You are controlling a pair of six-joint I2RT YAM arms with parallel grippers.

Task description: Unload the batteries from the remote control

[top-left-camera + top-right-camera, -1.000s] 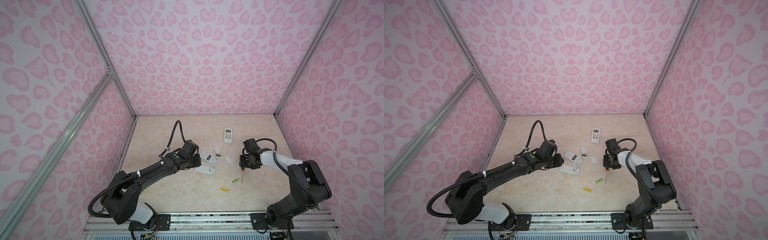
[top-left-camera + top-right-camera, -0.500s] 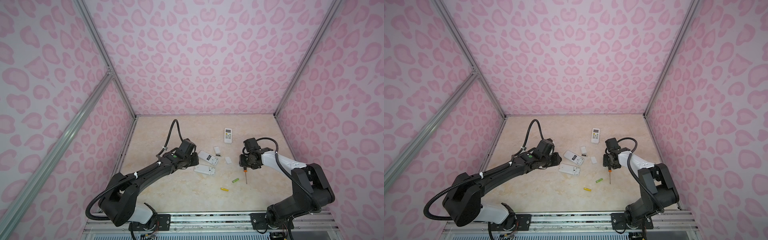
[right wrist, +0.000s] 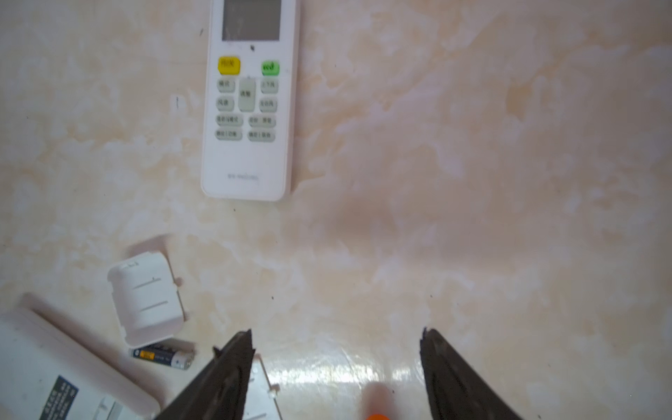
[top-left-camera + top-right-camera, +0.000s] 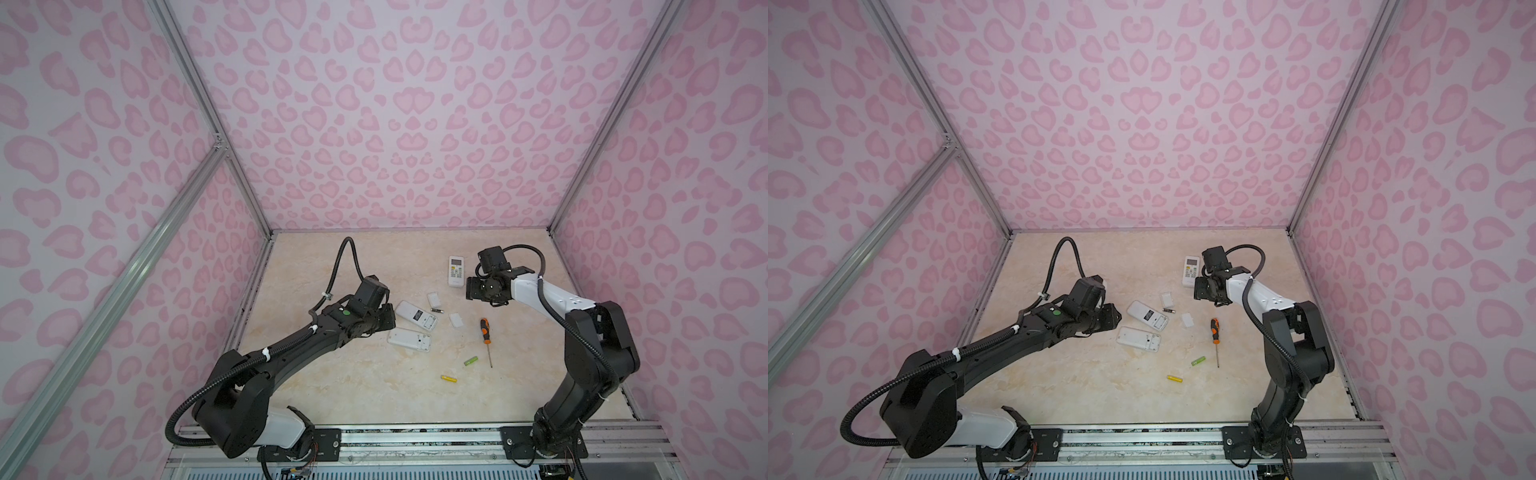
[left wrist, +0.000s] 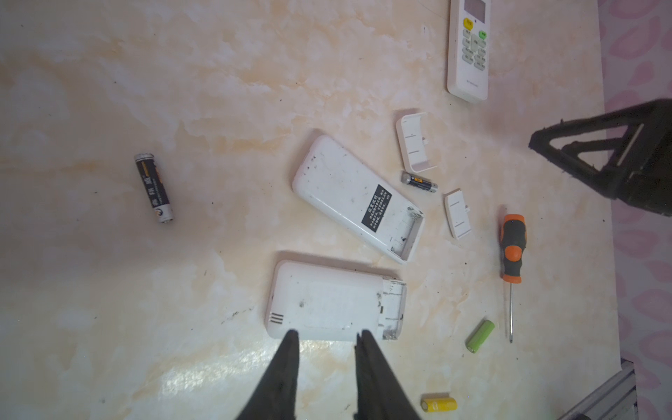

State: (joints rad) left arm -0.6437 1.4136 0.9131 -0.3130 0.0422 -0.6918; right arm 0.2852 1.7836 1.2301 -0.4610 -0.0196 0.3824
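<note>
**Cropped, Covered, Blurred**

The screwdriver is showing as a blurred orange tip at the right wrist view's edge. A right gripper finger is covering part of a white cover. The edge is cropping the screen of the face-up remote.

Left arm black, white shell, ribbed cable; green dot, possibly LED.

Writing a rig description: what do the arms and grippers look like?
Black with white sections: left arm, right arm. A ribbed black cable loops over each wrist. The left arm bears a green dot and white cable ties. The left gripper and right gripper have black, tapered fingers.
</note>
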